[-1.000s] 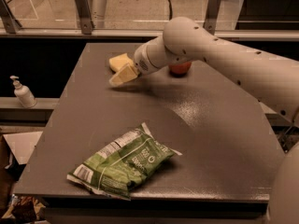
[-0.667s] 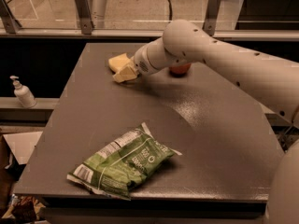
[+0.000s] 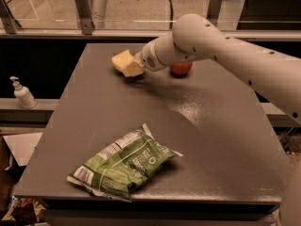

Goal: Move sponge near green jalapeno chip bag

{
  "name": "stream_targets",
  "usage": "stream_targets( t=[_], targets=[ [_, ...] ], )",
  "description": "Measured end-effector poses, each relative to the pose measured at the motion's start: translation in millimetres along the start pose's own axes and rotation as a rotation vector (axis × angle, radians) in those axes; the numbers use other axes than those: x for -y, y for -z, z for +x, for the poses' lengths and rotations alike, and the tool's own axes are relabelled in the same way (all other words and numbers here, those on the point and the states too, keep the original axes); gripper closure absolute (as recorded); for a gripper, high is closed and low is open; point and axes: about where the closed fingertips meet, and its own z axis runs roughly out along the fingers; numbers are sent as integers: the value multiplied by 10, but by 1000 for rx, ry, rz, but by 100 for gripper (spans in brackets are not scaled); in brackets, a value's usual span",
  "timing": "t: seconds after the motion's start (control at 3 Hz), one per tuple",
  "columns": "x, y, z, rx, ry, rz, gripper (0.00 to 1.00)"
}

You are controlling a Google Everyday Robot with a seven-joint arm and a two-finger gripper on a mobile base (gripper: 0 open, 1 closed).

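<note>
So, the grey table (image 3: 221, 135) is seen from its front edge, and the white arm (image 3: 225, 46) is stretched in from the right edge across the back half. The gripper (image 3: 137, 64) is found near the back edge, a bit left of the middle, pointed toward the left edge. The sponge (image 3: 123, 61) — pale yellow, chunky — is parked right at the tip of the gripper, touching it, not far from the back-left corner. A dark shadow is cast on the table just under it. The gripper is being closed on the sponge, which is held between its fingers.

The green chip bag (image 3: 124, 166) is laid flat near the front edge, closer to the front-left corner. Its white print and a barcode panel are turned up, and its long side is angled from the front-left toward the middle. It's well apart from the sponge — most of the table's depth is left between them.

A reddish round thing (image 3: 181, 68) is tucked just behind the arm near the back edge, partly hidden by it. Off the table, a white pump bottle (image 3: 20, 93) is stood upright on a ledge past the left edge.
</note>
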Motion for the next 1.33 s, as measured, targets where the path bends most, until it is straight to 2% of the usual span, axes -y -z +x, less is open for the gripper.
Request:
stream_targets(
  t=[0.33,1.0,1.33],
  targets=[
    [-23,288,-70,23,15,-26,100],
    [-259,938,226,40,47,-129,100],
    [-376,1294,546,45,57,-173,100]
  ],
)
